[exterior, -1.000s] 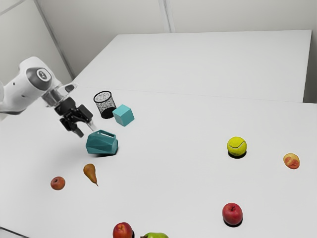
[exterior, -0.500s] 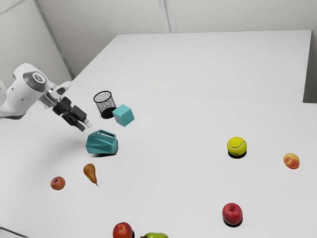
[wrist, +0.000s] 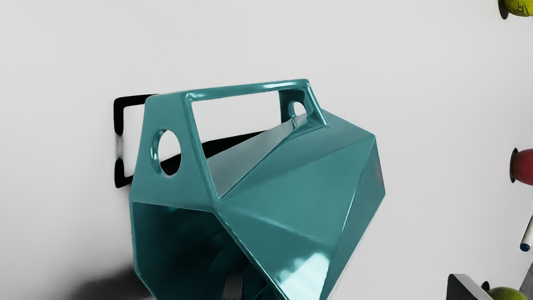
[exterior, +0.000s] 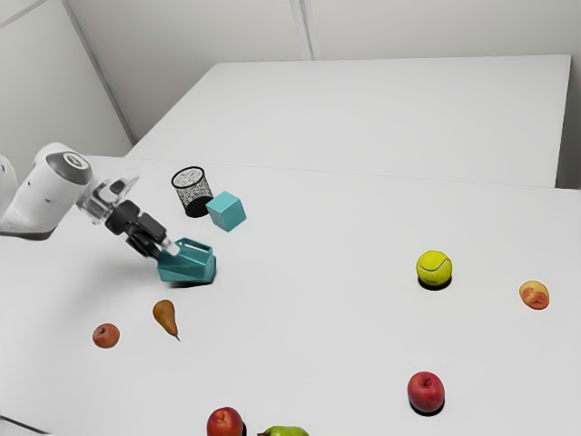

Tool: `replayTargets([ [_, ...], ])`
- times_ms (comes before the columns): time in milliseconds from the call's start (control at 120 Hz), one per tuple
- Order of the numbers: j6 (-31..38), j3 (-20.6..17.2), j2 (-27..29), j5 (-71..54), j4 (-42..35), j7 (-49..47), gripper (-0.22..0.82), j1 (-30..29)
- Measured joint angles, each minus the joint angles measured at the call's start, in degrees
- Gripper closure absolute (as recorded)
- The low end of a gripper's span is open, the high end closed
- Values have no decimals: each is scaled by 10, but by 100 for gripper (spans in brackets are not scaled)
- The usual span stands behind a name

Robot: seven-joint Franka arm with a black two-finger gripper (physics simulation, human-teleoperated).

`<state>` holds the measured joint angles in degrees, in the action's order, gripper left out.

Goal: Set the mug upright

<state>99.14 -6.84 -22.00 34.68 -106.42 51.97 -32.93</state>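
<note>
The gripper (exterior: 163, 252) is at the mug's mouth end, on the exterior view's left of it. The teal faceted mug (exterior: 194, 264) lies on its side on the table, its handle at the upper side. In the wrist view the mug (wrist: 287, 183) has its dark mouth facing the hand. The gripper (wrist: 348, 286) is open, its fingers wide apart: one fingertip (wrist: 234, 286) overlaps the mouth opening, the other (wrist: 460, 287) stands outside the mug's body. Whether either touches the mug, I cannot tell.
A black mesh cup (exterior: 192, 193) and a teal cube (exterior: 226, 211) stand behind the mug. A pear (exterior: 165, 316) and a small reddish fruit (exterior: 106, 335) lie in front. Farther off are a tennis ball (exterior: 434, 267), a red apple (exterior: 426, 391) and a peach (exterior: 535, 294).
My hand has turned and come down to the mug's mouth end, where it now overlaps the mug in the exterior view. The mug has not moved.
</note>
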Motion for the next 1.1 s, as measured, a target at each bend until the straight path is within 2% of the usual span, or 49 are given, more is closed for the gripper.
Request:
replayTargets([
  [258,-19,-3,5,13,0,-7,52,1],
  [417,-27,-7,15,14,0,-9,68,1],
  [633,-24,-10,27,8,-3,-12,76,8],
  [775,0,-16,74,-12,-32,-18,77,30],
  [900,36,-18,127,-65,-63,-33,78,72],
  [1100,111,-85,172,-166,-103,-70,78,89],
])
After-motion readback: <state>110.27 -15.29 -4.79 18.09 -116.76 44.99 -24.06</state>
